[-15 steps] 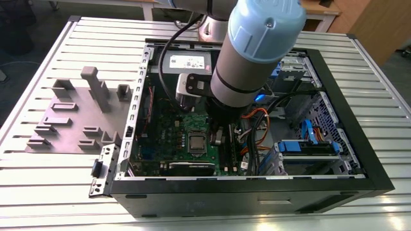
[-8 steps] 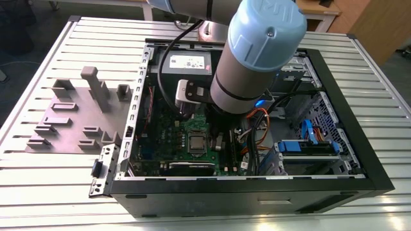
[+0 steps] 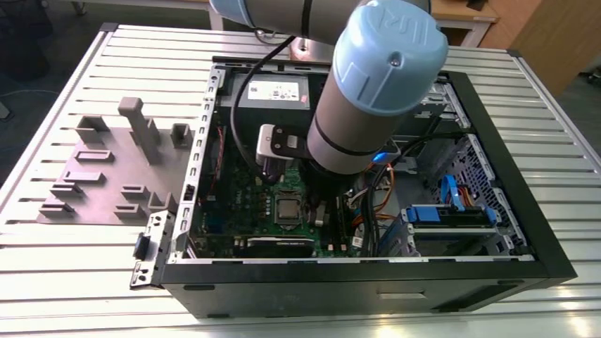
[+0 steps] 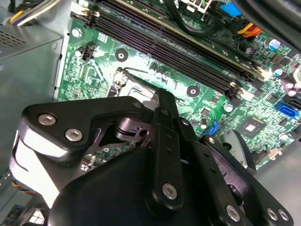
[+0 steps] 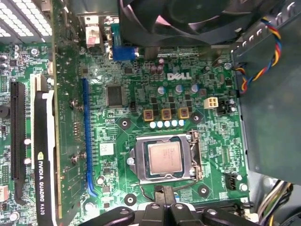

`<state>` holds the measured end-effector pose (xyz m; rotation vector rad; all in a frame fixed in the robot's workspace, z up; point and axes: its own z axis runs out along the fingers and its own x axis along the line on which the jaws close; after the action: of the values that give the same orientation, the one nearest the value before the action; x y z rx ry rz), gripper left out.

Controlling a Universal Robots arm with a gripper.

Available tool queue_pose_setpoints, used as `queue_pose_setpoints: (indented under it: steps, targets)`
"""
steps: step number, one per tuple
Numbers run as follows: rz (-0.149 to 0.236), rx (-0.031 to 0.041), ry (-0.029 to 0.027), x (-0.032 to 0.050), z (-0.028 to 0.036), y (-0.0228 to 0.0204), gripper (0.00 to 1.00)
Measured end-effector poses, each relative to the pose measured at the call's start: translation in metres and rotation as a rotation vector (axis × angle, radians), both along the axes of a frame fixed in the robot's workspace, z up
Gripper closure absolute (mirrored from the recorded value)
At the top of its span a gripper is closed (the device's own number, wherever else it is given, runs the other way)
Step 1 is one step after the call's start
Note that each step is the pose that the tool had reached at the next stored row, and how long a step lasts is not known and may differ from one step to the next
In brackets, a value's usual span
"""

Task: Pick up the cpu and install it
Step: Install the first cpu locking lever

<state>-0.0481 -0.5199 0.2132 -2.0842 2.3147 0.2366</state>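
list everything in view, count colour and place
computer case: one, black, open on the table
table: one, silver slats, under the case
circuit board: one, green, inside the case
cpu: one, silver, in the socket frame
socket frame: one, silver, on the circuit board
fan: one, black, at the circuit board's edge
graphics card: one, black, standing on the circuit board
plastic blocks: one set, grey, on the table, exterior view's left of the case
arm: one, grey and pale blue, reaching into the case
hand: one, black, over the circuit board near the cpu
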Motion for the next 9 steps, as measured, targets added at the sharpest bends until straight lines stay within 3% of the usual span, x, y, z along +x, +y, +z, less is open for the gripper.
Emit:
queue_pose_setpoints:
  steps: [9]
  targets:
    - [0.009, 0.0, 0.0, 0.0, -0.0097, -0.0028, 0.89]
